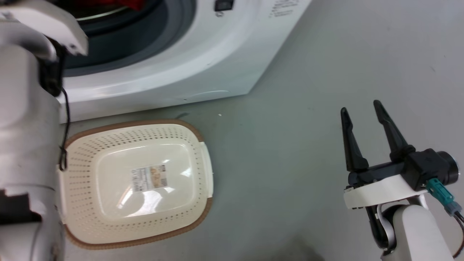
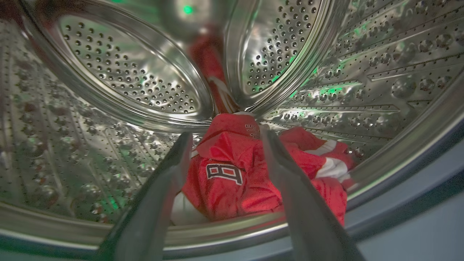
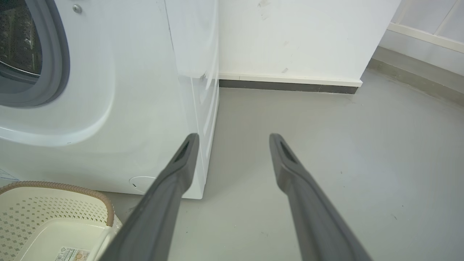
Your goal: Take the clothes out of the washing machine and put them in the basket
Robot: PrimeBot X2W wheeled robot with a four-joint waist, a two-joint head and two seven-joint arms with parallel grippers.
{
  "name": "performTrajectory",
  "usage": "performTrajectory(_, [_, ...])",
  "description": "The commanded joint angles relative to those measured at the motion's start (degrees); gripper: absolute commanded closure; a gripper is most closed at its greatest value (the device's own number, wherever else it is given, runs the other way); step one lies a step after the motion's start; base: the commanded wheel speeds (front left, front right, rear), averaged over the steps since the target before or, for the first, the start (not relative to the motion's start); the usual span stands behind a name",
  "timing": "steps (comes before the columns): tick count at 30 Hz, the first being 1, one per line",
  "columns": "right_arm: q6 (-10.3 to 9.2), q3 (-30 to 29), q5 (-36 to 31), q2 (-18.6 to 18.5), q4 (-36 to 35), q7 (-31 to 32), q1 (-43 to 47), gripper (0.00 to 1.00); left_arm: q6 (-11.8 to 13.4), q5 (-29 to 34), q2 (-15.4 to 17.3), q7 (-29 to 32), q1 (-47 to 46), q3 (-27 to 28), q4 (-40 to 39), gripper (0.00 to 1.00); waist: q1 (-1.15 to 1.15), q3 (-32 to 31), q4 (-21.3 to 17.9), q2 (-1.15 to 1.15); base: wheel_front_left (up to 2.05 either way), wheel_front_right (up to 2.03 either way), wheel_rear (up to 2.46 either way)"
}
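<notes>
The step in hand looks like the grab. The left hand (image 2: 225, 133) is pointing deep inside the washing machine (image 1: 174, 65), and its two long fingers are standing wide apart, one on each side of the top bump of the clothes (image 2: 232, 181). That hand is open and is not squeezing anything yet; I cannot tell if the fingers are touching the cloth. The clothes are lying in a red heap with white bands at the bottom of the shiny drum (image 2: 127, 72), close to the front lip of the washing machine (a dark patch with white marks is facing the camera). The basket (image 1: 135, 122) is sitting on the floor (image 1: 290, 163) just in front of the washing machine, below its round opening, and no clothes are lying in it. The right hand (image 1: 360, 107) is hanging over the floor, off to the right of the washing machine and well apart from it, fingers spread and holding nothing. So I think the task is only beginning. Next, the left hand is probably needing to go a little lower so plenty of cloth is sitting between the fingers, then close firmly. Soft cloth is floppy, so a thin pinch could be slipping out, and a sleeve could be catching on the grey ring (image 3: 59, 61) on the way out.
</notes>
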Motion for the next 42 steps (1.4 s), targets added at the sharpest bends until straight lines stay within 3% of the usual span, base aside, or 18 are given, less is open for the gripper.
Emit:
performTrajectory(1, [-0.04,0.5,0.9,0.2,0.4,-0.5,-1.4,0.00,-0.2,-0.3,0.9,0.5,-2.2,0.2,1.2,0.00,-0.01,2.6,-2.9,0.00,0.00,0.00,0.00])
performTrajectory(11, [-0.05,3.3,4.0,0.2,0.7,-1.0,-2.7,0.00,-0.8,-2.6,5.4,10.3,-15.9,-0.8,9.3,0.00,-0.01,6.5,-7.7,0.00,0.00,0.00,0.00])
performTrajectory(19, [-0.05,5.4,6.2,0.2,-0.7,-1.0,-3.0,0.00,-0.9,-8.3,8.2,26.3,-24.7,-3.7,13.0,0.00,-0.01,10.0,-10.9,0.00,0.00,0.00,0.00])
performTrajectory(29, [-0.05,6.4,8.1,0.2,-1.7,-1.0,-3.4,0.00,-0.9,-13.4,12.2,45.1,-27.2,-10.0,11.7,0.00,-0.01,13.5,-12.5,0.00,0.00,0.00,0.00])
performTrajectory(35, [-0.05,7.6,9.4,0.2,-1.8,-1.0,-4.1,0.00,-0.9,-15.7,12.8,49.6,-26.0,-10.4,9.8,0.00,-0.01,14.8,-13.2,0.00,0.00,0.00,0.00])
performTrajectory(36, [-0.05,7.8,9.7,0.2,-1.8,-1.0,-4.3,0.00,-0.8,-15.9,12.9,49.8,-25.7,-10.3,9.5,0.45,-0.01,14.8,-13.4,0.00,0.00,0.00,0.00])
performTrajectory(38, [-0.05,8.0,10.1,0.2,-1.8,-1.0,-4.5,0.00,-0.5,-16.1,13.3,49.4,-25.2,-10.1,8.5,1.00,-0.01,14.9,-13.7,0.00,0.00,0.00,0.00])
performTrajectory(42, [-0.05,7.9,10.5,0.2,-1.5,-1.0,-4.3,0.00,0.3,-16.4,13.6,48.3,-24.2,-9.8,6.7,1.00,-0.01,14.6,-13.9,0.00,0.00,0.00,0.00])
